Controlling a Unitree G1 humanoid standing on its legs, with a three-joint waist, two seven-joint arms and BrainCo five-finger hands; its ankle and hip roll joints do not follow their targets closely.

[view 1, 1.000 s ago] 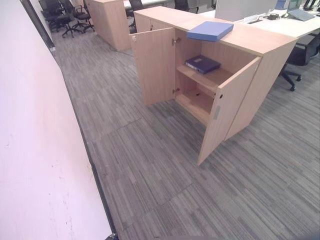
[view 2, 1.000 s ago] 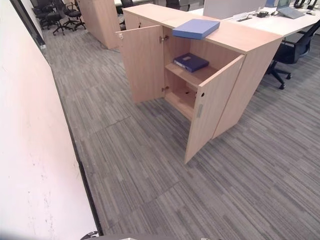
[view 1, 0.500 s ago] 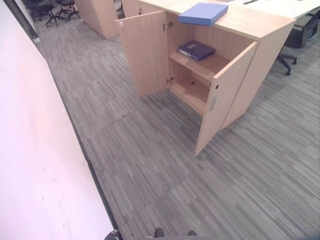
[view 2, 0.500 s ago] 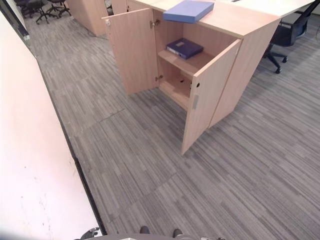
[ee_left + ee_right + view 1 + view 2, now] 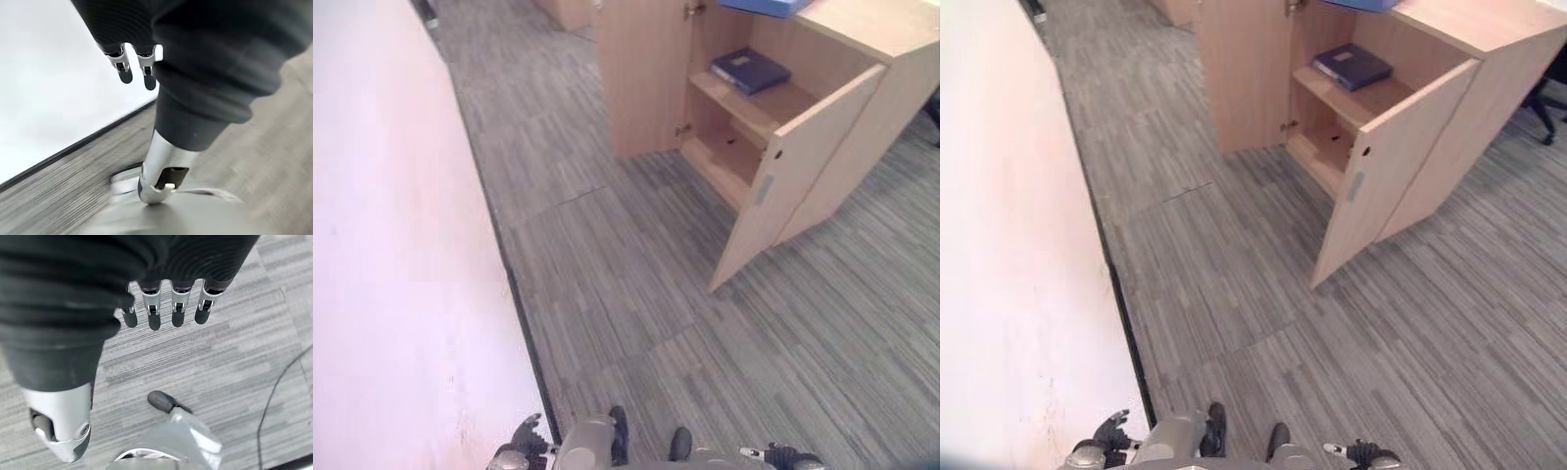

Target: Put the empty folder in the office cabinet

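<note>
The cabinet (image 5: 842, 127) stands at one o'clock on the carpet (image 5: 636, 294), both doors (image 5: 793, 176) open. One folder (image 5: 750, 70) lies on its upper shelf, another folder (image 5: 764, 5) on top. A wall (image 5: 391, 245) runs along nine o'clock.

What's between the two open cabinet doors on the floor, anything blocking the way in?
Bare grey carpet in both eye views. Past the left door and right door, the dark blue folder lies on the upper shelf.

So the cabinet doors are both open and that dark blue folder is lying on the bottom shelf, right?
Not quite. Both doors of the cabinet are open, but the dark blue folder lies on the upper shelf, not the bottom one. The right eye view shows it.
</note>
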